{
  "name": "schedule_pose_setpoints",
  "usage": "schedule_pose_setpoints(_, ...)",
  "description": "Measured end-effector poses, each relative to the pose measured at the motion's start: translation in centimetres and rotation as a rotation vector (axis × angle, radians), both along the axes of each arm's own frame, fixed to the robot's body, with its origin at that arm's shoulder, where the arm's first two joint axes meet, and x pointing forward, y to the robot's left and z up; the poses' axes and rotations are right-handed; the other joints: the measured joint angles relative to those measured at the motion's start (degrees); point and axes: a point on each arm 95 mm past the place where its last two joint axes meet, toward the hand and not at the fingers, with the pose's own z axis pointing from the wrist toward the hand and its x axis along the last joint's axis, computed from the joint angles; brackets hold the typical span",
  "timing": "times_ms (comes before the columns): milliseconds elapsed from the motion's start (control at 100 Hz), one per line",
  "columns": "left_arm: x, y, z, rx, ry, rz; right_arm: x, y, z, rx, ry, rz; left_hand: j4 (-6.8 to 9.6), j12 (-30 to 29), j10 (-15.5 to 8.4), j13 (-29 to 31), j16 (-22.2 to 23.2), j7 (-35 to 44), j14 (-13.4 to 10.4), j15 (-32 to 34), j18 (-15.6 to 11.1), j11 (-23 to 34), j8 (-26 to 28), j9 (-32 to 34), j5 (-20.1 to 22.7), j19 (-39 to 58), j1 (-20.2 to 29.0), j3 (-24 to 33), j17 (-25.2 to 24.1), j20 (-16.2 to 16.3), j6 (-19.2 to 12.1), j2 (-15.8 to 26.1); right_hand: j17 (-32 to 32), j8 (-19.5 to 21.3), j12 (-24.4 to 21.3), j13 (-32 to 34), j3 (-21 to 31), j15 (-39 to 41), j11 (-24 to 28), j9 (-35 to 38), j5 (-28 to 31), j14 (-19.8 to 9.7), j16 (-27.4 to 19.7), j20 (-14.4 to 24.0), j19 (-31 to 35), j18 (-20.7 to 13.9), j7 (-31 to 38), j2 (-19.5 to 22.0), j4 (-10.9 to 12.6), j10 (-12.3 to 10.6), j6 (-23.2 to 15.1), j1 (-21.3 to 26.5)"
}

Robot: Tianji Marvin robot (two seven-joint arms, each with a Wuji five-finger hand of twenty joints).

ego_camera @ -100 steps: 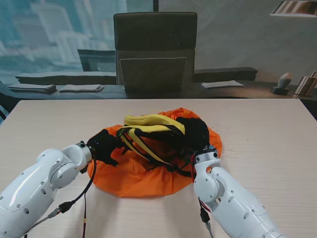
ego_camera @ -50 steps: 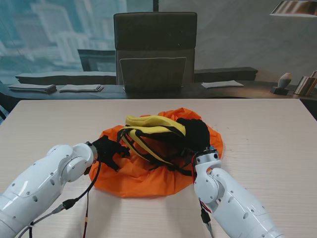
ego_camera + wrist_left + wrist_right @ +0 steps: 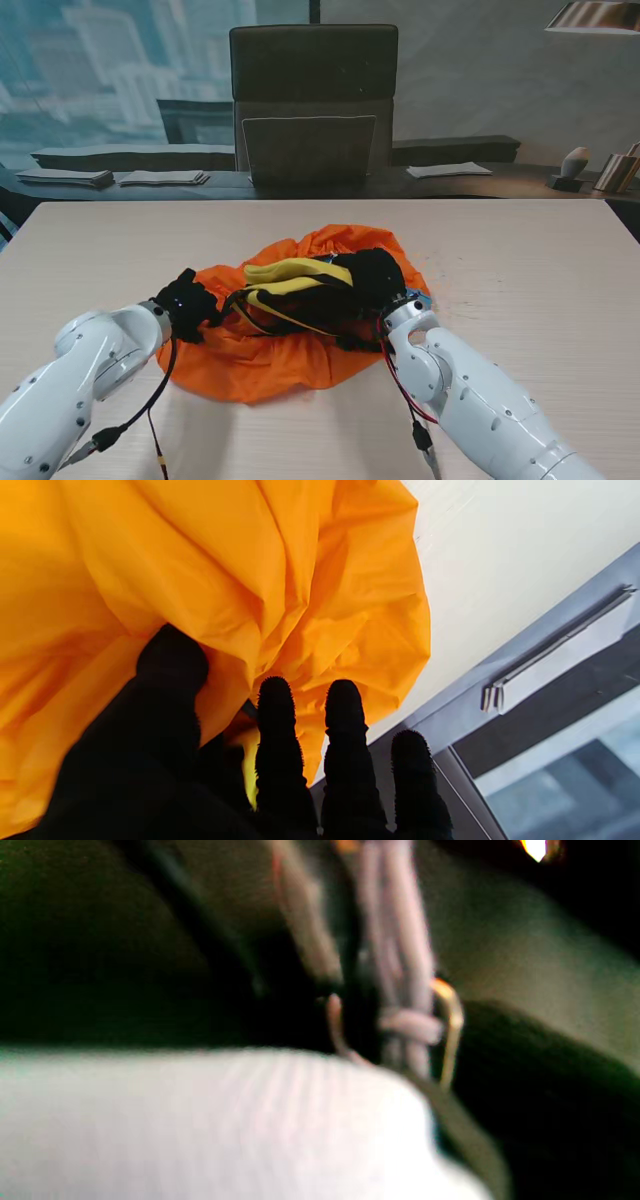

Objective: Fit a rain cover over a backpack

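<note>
The orange rain cover point(image 3: 270, 360) lies bunched in the middle of the table, cupped around the yellow and black backpack point(image 3: 295, 278). Its far edge stands up behind the pack. My left hand point(image 3: 185, 303) is at the cover's left edge. In the left wrist view my thumb point(image 3: 172, 660) touches the orange cover point(image 3: 225, 580), with the fingers point(image 3: 275, 705) apart beside it. My right hand point(image 3: 378, 280) sits on the pack's right end, merging with its black fabric. The right wrist view is a blurred close-up of a strap and metal ring point(image 3: 400, 1005).
The pale wooden table point(image 3: 540, 260) stretches out on both sides of the cover. A dark office chair point(image 3: 313, 105) stands behind its far edge, and beyond it a low desk holds papers point(image 3: 160, 178). Cables point(image 3: 150, 420) hang from both forearms.
The backpack has shifted left and a little nearer to me with my right hand. More of the cover's far edge shows behind the pack. My left hand has moved left along the cover's edge.
</note>
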Motion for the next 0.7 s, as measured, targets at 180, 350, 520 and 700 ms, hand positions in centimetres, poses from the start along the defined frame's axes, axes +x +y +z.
schedule_pose_setpoints(180, -3.2, 1.1, 0.8, -0.067, -0.177, -0.074, 0.1, 0.3, -0.6, -0.191, -0.014, 0.030, -2.76, 4.11, -0.89, 5.26, -0.02, -3.03, -0.65, 0.82, 0.19, 0.01, 4.65, 5.69, -0.04, 0.13, -0.95, 6.30, 0.72, -0.01, -0.70, -0.13, 0.55, 0.15, 0.55, -0.02, -0.06, 0.00, 0.34, 0.00, -0.04, -0.47, 0.00, 0.48, 0.00, -0.83, 0.00, 0.05, -0.20, -0.32, -1.53, -0.76)
schedule_pose_setpoints(350, -5.0, 1.1, 1.4, -0.211, -0.311, -0.104, 0.3, 0.7, -0.9, -0.223, 0.000, -0.021, -4.67, 10.86, -0.92, 11.56, 0.81, -3.54, -0.69, 2.98, 1.12, -2.07, 10.02, 13.42, -0.11, 1.07, -1.51, 9.88, 3.79, 0.70, -0.70, -0.80, 1.41, 0.15, 0.87, -0.04, -0.07, 0.00, 0.41, 0.00, -0.04, -0.62, 0.00, 0.48, 0.00, -0.88, 0.01, 0.06, -0.22, -0.40, -1.92, -1.36)
schedule_pose_setpoints(520, -5.8, 0.3, 3.0, -0.314, -0.399, -0.210, 0.3, 1.1, -0.6, -0.203, 0.031, -0.070, -5.23, 13.69, -0.92, 12.56, 1.58, -3.54, -1.82, 3.97, 1.80, -2.73, 13.11, 13.46, -0.83, 1.66, 0.04, 9.65, 4.16, 0.91, -0.63, -0.79, 2.10, 0.01, 1.01, -0.05, -0.07, 0.00, 0.51, 0.00, -0.04, -0.64, 0.22, 0.50, 0.00, -0.86, 0.01, 0.06, -0.23, -0.41, -1.96, -1.37)
schedule_pose_setpoints(700, -5.3, -1.3, 4.9, -0.432, -0.463, -0.256, -0.3, 2.6, -0.5, -0.267, 0.060, -0.026, -5.25, 14.38, -0.92, 12.50, 1.59, 0.34, -1.85, 3.99, 1.87, -2.76, 14.41, 11.44, -3.00, 2.37, 3.50, 3.53, 4.41, 1.44, -0.61, 2.01, 2.85, -0.04, 1.09, -0.05, -0.07, 1.10, 1.49, 0.00, -0.04, -0.64, 0.26, 0.55, 0.60, -0.85, 0.02, 0.06, -0.23, -0.41, -1.89, -1.36)
